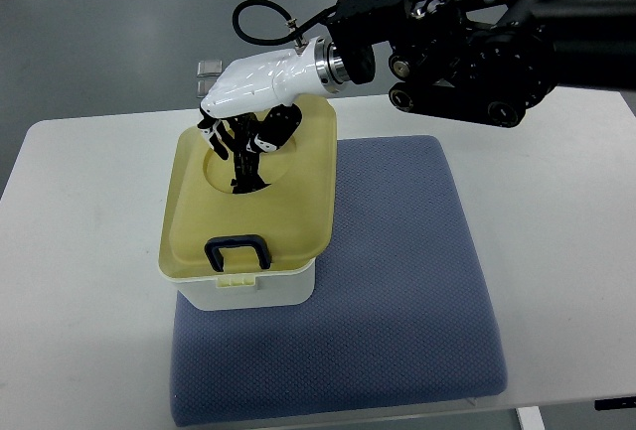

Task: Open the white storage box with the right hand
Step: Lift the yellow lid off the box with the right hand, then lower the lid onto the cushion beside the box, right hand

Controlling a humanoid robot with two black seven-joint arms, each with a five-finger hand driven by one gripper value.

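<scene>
Pale yellow, the lid [248,202] is tilted on the white storage box [248,289] at the blue mat's [397,281] far-left. The right hand [243,147] is lowered into the lid's recess, fingers [241,167] curled; an actual grip cannot be told. With the front latch [237,253] not holding, the lid could be lifted.

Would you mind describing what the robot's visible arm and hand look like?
The right hand has a glossy white shell over its back and black jointed fingers. A silver metal ring joins it to a bulky black arm of linked segments with round bolts. A thin black cable loops above the wrist. No markings are readable.
</scene>
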